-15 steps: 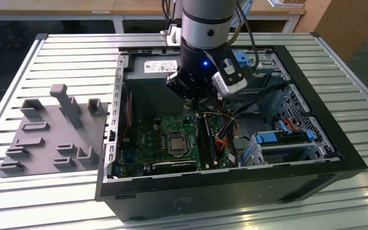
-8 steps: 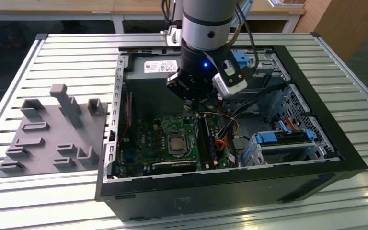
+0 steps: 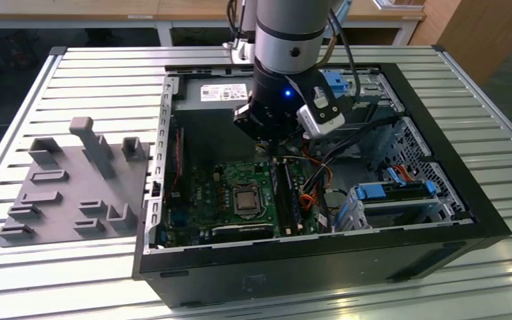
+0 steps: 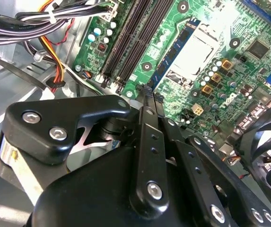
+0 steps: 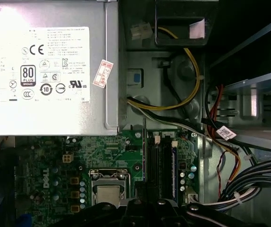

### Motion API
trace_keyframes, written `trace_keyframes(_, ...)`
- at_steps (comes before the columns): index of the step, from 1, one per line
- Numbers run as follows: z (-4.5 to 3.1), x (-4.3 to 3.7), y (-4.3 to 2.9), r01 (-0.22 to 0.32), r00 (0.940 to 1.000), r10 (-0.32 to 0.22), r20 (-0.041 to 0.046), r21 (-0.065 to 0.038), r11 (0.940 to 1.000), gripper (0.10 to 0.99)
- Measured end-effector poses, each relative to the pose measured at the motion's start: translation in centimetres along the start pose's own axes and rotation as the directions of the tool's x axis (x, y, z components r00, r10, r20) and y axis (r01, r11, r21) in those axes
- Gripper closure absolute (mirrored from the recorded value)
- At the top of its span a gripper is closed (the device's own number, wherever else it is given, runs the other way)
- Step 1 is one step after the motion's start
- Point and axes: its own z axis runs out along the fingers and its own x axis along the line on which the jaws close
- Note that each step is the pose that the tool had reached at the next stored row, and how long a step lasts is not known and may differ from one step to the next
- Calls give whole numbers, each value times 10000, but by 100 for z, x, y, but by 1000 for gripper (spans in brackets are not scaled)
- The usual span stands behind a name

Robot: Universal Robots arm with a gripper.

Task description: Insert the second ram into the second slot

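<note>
The black-linked gripper on the grey arm hangs inside the open black computer case, low over the green motherboard. In the second wrist view its jaws are drawn together at the tip. A thin, flat blue circuit-board stick, the second ram, runs out from between them. I take the stick to be pinched there near its middle, though the contact itself is tucked under the linkage and I cannot be sure. In the first wrist view the second ram shows edge-on as a fine straight line. That line reaches past the board's margin to the lip of the silver power supply box, so I judge it raised above the board and not seated. The long black memory slots lie below the stick and slightly to one side of it, on the side away from the square metal processor socket. The stick therefore hovers between socket and slots, just beside the nearest slot. Its long axis runs parallel with the slots, and its lower edge faces the board. Beyond the slots lies a bundle of black and orange cables, well apart from the stick. Which of the slots counts as the second I cannot tell.
</note>
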Motion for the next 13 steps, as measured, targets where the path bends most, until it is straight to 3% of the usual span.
trace_keyframes(13, 69, -6, -40, 0, 10000, 0, 0, -3, 10000, 969)
